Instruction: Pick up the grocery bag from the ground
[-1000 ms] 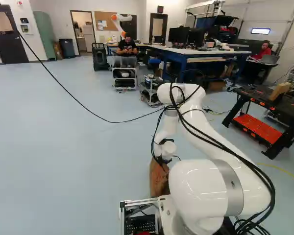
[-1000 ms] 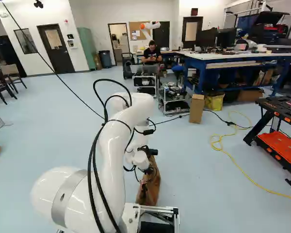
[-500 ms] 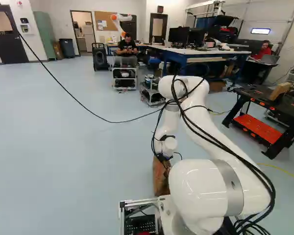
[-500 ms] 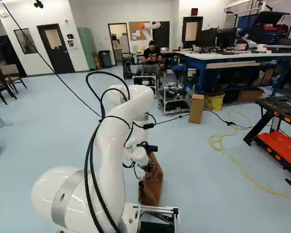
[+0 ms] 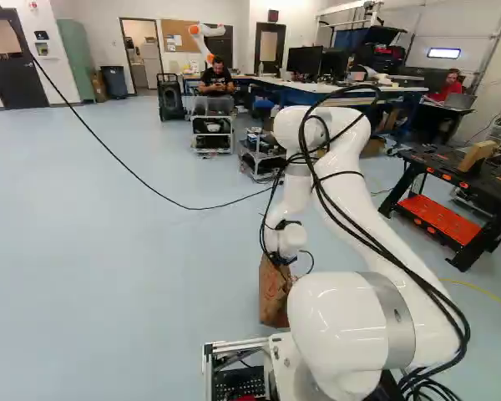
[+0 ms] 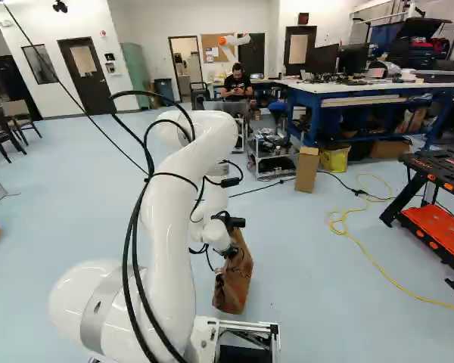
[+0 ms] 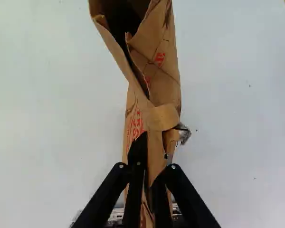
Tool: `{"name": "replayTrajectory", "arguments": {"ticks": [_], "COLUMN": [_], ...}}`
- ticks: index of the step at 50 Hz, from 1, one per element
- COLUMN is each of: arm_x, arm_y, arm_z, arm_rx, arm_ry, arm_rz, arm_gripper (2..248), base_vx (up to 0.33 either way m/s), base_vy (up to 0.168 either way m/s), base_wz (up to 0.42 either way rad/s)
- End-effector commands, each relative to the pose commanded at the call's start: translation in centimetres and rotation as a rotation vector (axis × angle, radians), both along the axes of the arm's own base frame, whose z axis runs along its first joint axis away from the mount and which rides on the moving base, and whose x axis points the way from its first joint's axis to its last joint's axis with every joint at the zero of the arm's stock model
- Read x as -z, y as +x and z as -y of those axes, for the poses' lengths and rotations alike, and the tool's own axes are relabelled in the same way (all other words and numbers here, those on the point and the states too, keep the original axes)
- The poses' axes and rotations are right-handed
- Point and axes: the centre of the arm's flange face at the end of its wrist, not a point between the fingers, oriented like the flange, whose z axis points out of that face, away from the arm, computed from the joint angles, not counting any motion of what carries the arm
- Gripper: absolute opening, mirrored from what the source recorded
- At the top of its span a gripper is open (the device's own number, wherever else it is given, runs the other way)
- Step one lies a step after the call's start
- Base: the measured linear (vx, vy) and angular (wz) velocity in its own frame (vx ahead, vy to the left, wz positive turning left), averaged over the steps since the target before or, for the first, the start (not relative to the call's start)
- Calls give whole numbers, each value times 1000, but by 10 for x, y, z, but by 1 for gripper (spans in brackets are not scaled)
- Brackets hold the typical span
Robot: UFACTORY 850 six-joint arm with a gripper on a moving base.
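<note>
Grocery bag (image 7: 164,83) is pinched between the jaws (nearly closed, mind you).

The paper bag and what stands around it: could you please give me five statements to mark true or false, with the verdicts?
1. The gripper is shut on the bag. True.
2. The bag's mouth is folded flat and sealed. False: it gapes ahead of the gripper.
3. The bag has red print on it. True.
4. The yellow cord is wound around the bag. False: the cord lies on the floor, apart from the bag.
5. A tall cardboard box stands upright near the blue bench. True.
</note>
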Motion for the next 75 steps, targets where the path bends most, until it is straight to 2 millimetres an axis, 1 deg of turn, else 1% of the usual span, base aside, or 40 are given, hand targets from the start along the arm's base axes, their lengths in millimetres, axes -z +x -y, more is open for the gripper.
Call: {"name": "replayTrajectory", "arguments": {"ticks": [39,75], "arm_x": [-103,-189], "arm_y": [-18,-42], "arm_z": [-2,-5], "arm_rx": [0,0], "arm_ry": [-13,-31], "arm_rz": [112,259], "arm_gripper": [22,22], "base_vx": [0,0], "base_vy": [0,0], "base_wz": [0,0]}}
